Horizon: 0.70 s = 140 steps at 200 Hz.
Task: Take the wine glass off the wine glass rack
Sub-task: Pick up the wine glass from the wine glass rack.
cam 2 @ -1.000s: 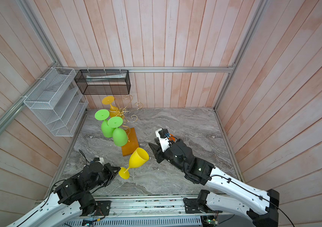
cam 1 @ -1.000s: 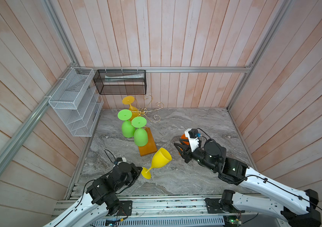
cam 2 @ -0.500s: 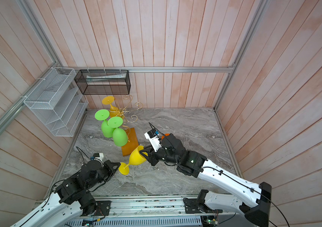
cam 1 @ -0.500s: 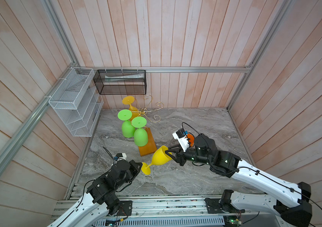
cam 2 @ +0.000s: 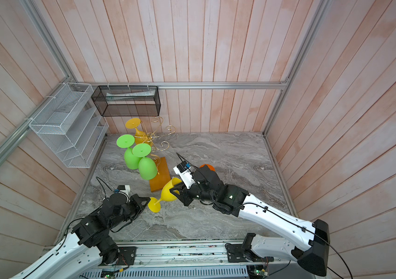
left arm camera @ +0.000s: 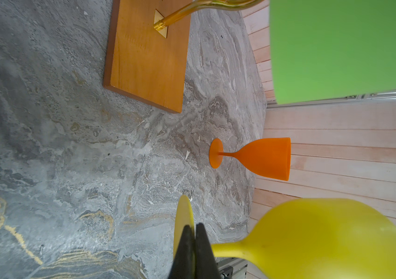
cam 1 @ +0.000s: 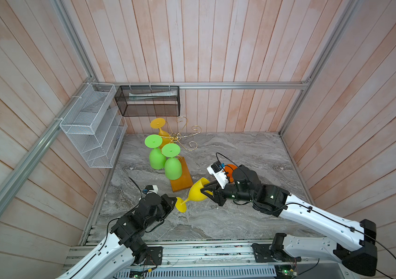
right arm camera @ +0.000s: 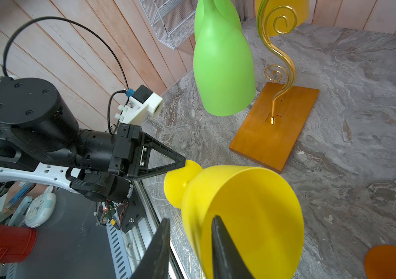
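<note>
The left gripper (left arm camera: 194, 227) pinched shut on the foot of the yellow wine glass (cam 1: 197, 193), while the right gripper (right arm camera: 190, 219), partly open, straddled its bowl wall, 1 finger inside.

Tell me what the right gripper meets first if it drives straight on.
The yellow wine glass: the right gripper straddles its rim, so the bowl's inside probably comes first.

The grey marble tabletop (cam 1: 240, 149) carries the wine glass rack (cam 1: 182, 180) and an upright orange glass (left arm camera: 262, 158).
</note>
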{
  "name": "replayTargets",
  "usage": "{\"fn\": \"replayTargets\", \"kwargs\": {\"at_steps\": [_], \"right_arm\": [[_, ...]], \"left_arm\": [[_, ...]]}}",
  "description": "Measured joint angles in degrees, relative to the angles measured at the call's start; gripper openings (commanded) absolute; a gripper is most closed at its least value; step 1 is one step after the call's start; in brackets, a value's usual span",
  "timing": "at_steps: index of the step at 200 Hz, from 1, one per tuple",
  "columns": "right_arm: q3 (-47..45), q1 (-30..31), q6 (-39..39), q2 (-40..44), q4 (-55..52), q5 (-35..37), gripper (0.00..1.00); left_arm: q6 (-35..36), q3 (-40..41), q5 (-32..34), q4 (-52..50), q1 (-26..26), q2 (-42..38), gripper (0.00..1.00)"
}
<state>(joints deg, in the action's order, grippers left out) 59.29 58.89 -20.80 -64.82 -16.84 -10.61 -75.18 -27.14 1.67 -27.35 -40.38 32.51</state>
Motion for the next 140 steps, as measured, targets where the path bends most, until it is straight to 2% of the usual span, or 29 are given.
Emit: {"fn": "replayTargets", "kwargs": {"at_steps": [54,77,99,123,131,140], "right_arm": [[0.02,0.98,0.83,-2.21,-0.39,0.02,0.24],[0.07,1.33,1.22,-2.84,-0.42,0.15,0.15],[0.46,1.53,1.4,-3.23,-0.74,-0.61,0.0],[1.51,2.54,1.14,-3.28,-0.96,-2.1,0.0],[1.6,2.45,1.11,-3.3,-1.05,-2.1,0.0],[1.75,2.47,1.09,-3.37,-1.16,-2.1,0.0]], "left_arm": [[0.68,-0.02,-0.33,0.37,0.35,0.17,0.0],[0.98,-0.02,-0.63,0.37,0.42,0.17,0.0],[1.49,-0.02,-0.68,0.35,0.59,0.31,0.0],[2.16,-0.02,-0.85,0.96,0.61,0.7,0.0],[2.43,-0.02,-0.85,1.09,0.63,0.66,0.03],[2.73,-0.02,-0.85,1.2,0.63,0.66,0.12]]}}
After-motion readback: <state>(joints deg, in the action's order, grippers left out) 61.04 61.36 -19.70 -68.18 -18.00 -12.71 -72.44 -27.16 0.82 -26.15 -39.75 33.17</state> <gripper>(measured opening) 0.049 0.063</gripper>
